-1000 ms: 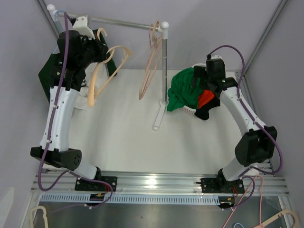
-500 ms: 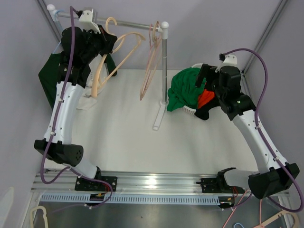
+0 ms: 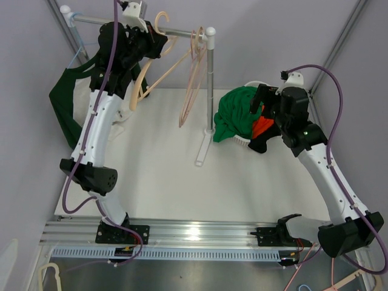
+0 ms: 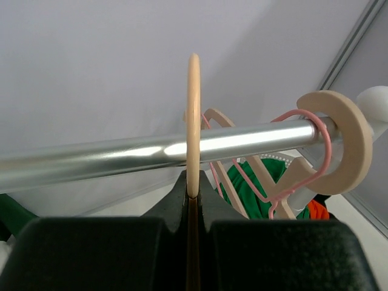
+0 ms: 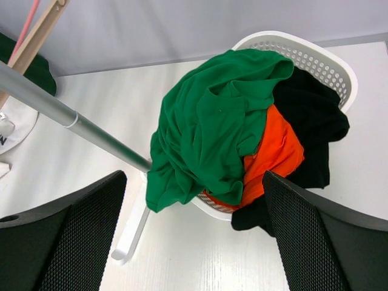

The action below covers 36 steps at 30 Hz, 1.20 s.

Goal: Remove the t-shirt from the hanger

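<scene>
Item: bare hanger (image 4: pixel 193 121), clamped tight in your L gripper (image 3: pixel 159 42), now raised from below up to rail (image 4: pixel 121 154), hook crossing it; green t-shirt (image 5: pixel 212 127) heaped on basket (image 5: pixel 315 60) beyond rail's R end, R gripper (image 3: pixel 260 100) spread wide above it, so removal prob. done, only rehang left.

— Can any text, label, brand or number be read?

— None can be read. Only a small dark mark is seen on a white fabric (image 5: pixel 6 130) at the nine o'clock edge of the right wrist view.

— Can it be taken for a letter?

— That cannot be told; the mark is cut off by the frame edge. In the top external view the white fabric, at ten o'clock on the table (image 3: pixel 157 182), is shown too small for print to be made out.
</scene>
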Each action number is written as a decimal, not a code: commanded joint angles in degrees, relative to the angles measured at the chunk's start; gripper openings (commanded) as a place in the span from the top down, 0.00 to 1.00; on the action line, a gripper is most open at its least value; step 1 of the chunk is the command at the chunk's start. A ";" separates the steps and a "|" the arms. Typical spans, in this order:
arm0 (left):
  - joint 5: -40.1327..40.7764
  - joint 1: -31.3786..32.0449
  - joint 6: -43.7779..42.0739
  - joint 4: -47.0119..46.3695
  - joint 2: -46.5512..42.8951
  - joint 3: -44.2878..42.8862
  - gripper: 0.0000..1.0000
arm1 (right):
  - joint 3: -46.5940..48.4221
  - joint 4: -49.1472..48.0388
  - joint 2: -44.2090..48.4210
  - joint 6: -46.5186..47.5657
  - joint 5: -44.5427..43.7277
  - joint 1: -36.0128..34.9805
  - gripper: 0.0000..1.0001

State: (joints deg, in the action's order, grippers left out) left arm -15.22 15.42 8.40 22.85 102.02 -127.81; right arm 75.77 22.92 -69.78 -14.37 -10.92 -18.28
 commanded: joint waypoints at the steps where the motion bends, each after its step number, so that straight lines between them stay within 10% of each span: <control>1: 0.45 0.66 -2.07 0.52 1.34 -3.94 0.99 | -0.36 -1.47 2.45 0.13 0.11 0.09 0.02; 17: -7.62 5.15 -4.89 4.38 1.34 -1.92 0.94 | -1.68 -1.38 2.45 -1.36 1.25 0.09 0.02; 21: -9.30 5.15 -4.80 7.38 -1.20 -1.92 0.50 | -1.33 -1.21 1.93 -1.45 2.04 0.09 0.02; 31: -11.57 0.85 -0.59 13.62 -11.22 -2.27 0.02 | -0.71 -1.82 0.96 -1.71 3.97 0.00 0.02; 36: -9.42 -8.20 1.70 11.96 -17.02 1.68 0.00 | -1.06 -2.26 0.70 -1.89 4.85 0.00 0.02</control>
State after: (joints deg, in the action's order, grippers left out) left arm -26.20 11.00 7.60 36.05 89.17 -127.74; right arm 73.93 22.76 -69.01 -15.59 -7.20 -18.28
